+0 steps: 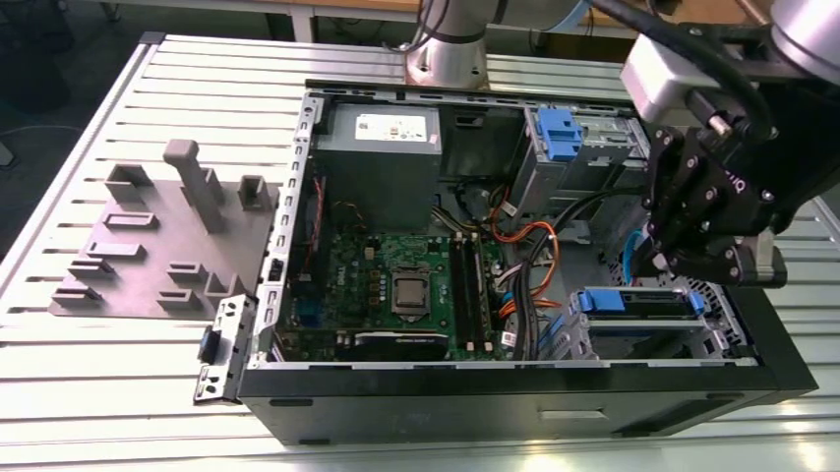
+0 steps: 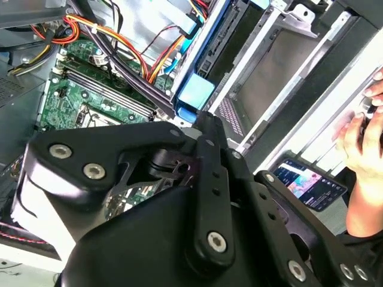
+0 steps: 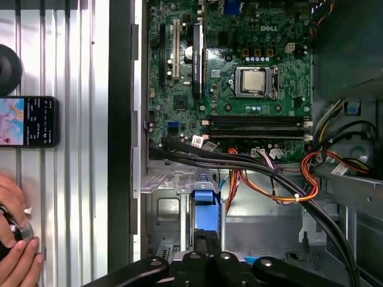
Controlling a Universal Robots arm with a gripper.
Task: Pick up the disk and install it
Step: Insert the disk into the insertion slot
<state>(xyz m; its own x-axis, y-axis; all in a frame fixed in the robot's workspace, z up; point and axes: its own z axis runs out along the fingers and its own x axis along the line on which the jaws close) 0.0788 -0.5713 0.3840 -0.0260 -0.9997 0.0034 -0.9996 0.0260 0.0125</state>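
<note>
Exterior view: the disk (image 1: 639,302) sits in the lower drive cage at the front corner of the open case (image 1: 525,379), on the exterior view's right. Its blue frame and end handle surround a dark face. The tool (image 1: 706,273) hangs just above it; its jaws are shut. The case rests on a ribbed surface (image 1: 118,364). Second wrist view: the disk's blue handle (image 2: 194,92) lies just beyond the tool (image 2: 200,122), and a blue rail runs along the disk's edge. First wrist view: the blue handle (image 3: 203,200) meets the tool (image 3: 204,240) beside the grey cage wall (image 3: 167,209), below the motherboard (image 3: 239,89).
</note>
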